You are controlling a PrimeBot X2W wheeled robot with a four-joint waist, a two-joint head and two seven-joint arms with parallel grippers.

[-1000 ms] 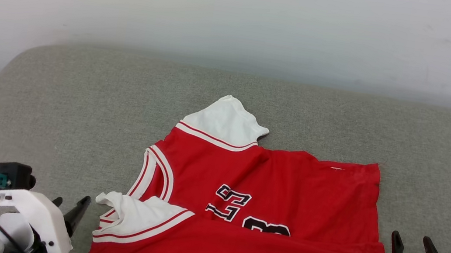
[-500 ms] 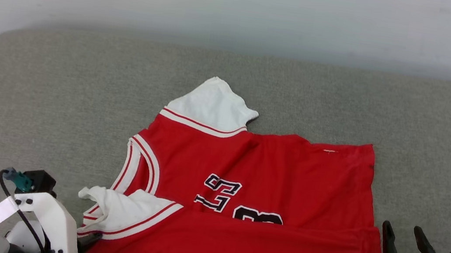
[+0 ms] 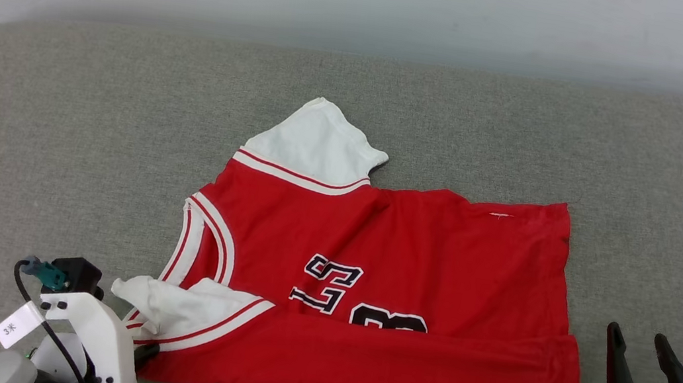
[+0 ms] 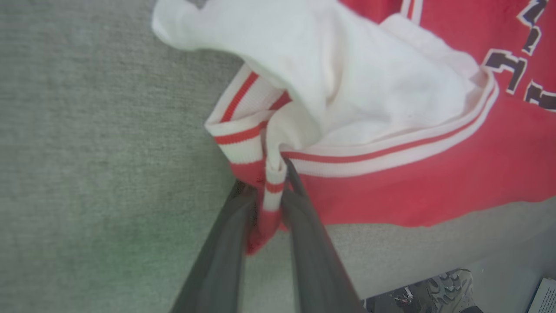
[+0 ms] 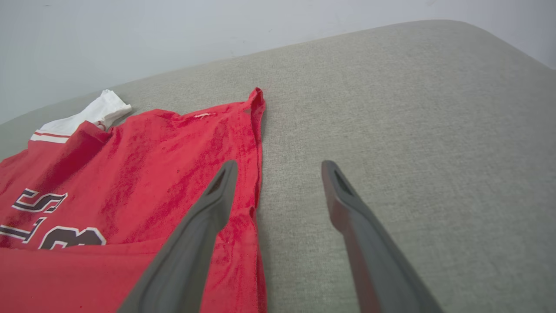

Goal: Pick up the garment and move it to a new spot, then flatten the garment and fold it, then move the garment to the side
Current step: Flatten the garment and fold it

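Observation:
The garment [image 3: 413, 255], a red jersey with white sleeves and black letters, lies on the grey cushion, its lower part folded up over the number. My left gripper [image 4: 266, 182] is at the garment's near left corner, shut on a fold of red-white striped trim beside the crumpled white sleeve [image 4: 347, 87]. In the head view the left gripper [image 3: 148, 353] has a fingertip on top of the cloth at that corner. My right gripper [image 3: 637, 334] stands open just right of the garment's right edge [image 5: 256, 143], with nothing between its fingers [image 5: 204, 230].
The grey cushioned surface [image 3: 54, 144] runs wide to the left, right and back of the garment, with a pale wall [image 3: 368, 1] behind it. Its front edge lies close to the garment's near hem; below it a shoe [image 4: 438, 287] shows on the floor.
My left gripper moved in to the garment's near left corner and shut on the striped trim. The head camera shifted, so the whole scene sits higher. The right gripper stayed open.

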